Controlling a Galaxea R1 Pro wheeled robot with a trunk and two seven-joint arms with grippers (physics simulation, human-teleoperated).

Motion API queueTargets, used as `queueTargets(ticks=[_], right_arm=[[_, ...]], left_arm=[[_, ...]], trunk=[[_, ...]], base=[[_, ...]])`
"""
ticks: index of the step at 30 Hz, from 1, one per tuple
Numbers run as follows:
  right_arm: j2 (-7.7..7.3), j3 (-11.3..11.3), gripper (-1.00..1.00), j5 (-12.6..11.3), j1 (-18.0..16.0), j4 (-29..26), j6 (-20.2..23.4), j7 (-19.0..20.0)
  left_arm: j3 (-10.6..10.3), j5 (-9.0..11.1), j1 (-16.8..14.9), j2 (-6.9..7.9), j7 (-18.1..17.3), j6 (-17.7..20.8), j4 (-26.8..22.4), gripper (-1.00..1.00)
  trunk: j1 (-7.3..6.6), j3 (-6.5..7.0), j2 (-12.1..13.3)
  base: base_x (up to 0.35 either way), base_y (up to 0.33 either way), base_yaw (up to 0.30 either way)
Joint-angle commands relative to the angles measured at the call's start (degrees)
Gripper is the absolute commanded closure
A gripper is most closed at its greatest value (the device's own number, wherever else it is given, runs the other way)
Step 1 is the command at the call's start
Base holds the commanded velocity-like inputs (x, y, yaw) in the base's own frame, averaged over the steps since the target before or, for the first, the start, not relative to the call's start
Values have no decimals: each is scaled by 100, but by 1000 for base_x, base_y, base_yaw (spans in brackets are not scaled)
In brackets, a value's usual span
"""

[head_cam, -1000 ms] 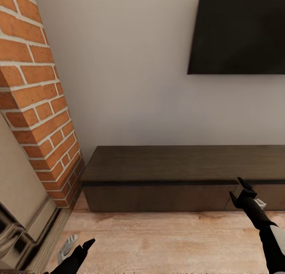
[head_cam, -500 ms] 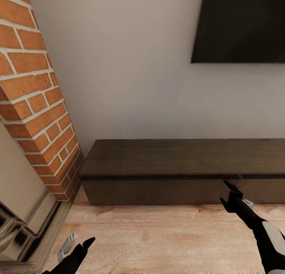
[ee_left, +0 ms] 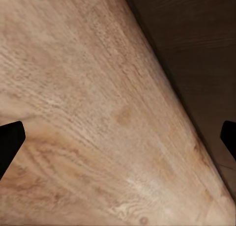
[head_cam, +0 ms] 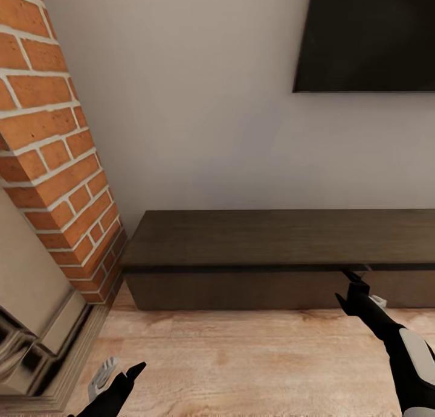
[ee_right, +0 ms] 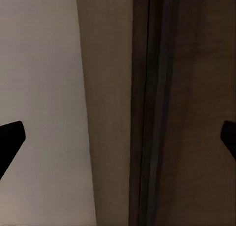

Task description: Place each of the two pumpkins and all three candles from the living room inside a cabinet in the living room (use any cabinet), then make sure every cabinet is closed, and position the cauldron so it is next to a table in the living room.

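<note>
Left claw [head_cam: 121,375] low over wood floor [head_cam: 241,362], fingers spread, empty; cabinet base edge just ahead of it in left wrist view.

Right claw [head_cam: 353,289] has dropped and crept forward over last second, fingers apart, nothing held. Upper tip now at dark seam under cabinet [head_cam: 254,254] top, drawer front directly before it. Reads as approach to pull front open; contact cannot be confirmed.

Beyond right claw: flat cabinet top, bare wall, dark screen [head_cam: 368,37] above. Brick column [head_cam: 54,163] far left.
</note>
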Motion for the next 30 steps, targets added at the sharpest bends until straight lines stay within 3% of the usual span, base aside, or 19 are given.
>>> queueTargets(ticks=[1, 7, 9, 13, 30], right_arm=[[5, -16, -100, -34, -2, -31, 26, -28], [67, -31, -100, -69, 17, -357, -4, -85], [383, -31, -100, -39, 43, -658, -12, -111], [564, -36, -100, -30, 49, -838, -15, -176], [615, -32, -100, -77, 52, -899, -9, -155]], left_arm=[[8, 47, -10, -2, 29, 33, -17, -100], [45, 42, -73, 28, 14, 65, -21, -100], [121, 62, -86, 63, 4, 68, -10, -100], [145, 59, -71, 68, 14, 68, -20, -100], [158, 63, -66, 70, 0, 51, 6, -100]], trunk=[[2, -27, -3], [17, -160, -12], [22, -204, -14], [33, -293, -20], [76, -669, -42]], base=[[0, 0, 0], [0, 0, 0], [0, 0, 0], [0, 0, 0], [0, 0, 0]])
